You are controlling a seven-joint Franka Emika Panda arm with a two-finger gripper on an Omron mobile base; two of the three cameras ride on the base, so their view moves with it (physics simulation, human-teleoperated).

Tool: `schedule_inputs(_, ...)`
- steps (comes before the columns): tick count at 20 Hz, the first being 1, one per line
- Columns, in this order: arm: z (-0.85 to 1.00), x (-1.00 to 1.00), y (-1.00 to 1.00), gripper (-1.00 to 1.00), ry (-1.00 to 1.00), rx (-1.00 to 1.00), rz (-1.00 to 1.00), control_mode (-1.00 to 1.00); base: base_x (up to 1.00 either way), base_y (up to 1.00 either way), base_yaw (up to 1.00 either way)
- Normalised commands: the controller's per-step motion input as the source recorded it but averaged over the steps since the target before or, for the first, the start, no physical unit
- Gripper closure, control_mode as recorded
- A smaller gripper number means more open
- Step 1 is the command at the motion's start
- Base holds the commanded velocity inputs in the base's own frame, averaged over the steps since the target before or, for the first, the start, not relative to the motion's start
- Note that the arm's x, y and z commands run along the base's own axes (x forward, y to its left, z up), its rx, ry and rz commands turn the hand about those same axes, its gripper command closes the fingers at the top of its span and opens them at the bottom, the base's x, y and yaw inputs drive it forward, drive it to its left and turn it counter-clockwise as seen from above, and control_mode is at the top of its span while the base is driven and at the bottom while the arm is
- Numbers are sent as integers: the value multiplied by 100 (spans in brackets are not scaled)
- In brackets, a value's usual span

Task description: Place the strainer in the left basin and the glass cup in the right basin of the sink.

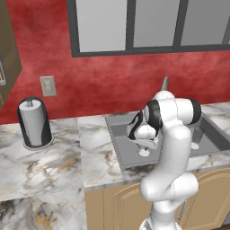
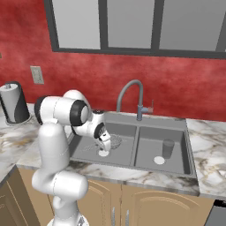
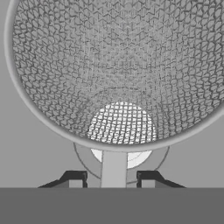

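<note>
From the left base view, you are looking at the gripper (image 1: pixel 144 144) hanging low inside the sink (image 1: pixel 117 143), with the arm covering most of what lies beneath it, so you are not getting the strainer clearly here. The glass cup (image 1: pixel 197 134) is standing upright to the gripper's right, well apart from it, across the divider.

From the right base view, you are seeing the gripper (image 2: pixel 105 142) reaching down into the left basin (image 2: pixel 84 150), with the strainer (image 2: pixel 114 141) just beside it and low over the pale drain. The glass cup (image 2: pixel 168 148) is already sitting in the right basin (image 2: pixel 145 154) near that basin's drain (that half looks done).

From the hand view, you are watching the strainer (image 3: pixel 118 65) directly ahead of the fingertips (image 3: pixel 75 180), its flat handle running back between them. The jaws are standing partly apart on either side of that handle; whether they are pinching it, you cannot tell. What is likely remaining is letting go and lifting clear.
</note>
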Motion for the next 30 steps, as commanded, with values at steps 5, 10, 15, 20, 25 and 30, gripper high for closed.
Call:
schedule_inputs(5, -10, 25, 0, 100, 4, 0, -3, -100, 0, 0, 0)
schedule_inputs(10, -19, 14, 0, 100, 2, 0, -1, -100, 0, 0, 0)
schedule_inputs(15, -31, 2, 0, 100, 1, 0, 0, -100, 0, 0, 0)
schedule_inputs(20, -46, 0, 0, 100, 0, 0, 0, -100, 0, 0, 0)
schedule_inputs(25, -62, -3, 0, 100, 0, 0, 0, -100, 0, 0, 0)
schedule_inputs(30, -64, -25, 0, -100, 0, 0, 0, -100, 0, 0, 0)
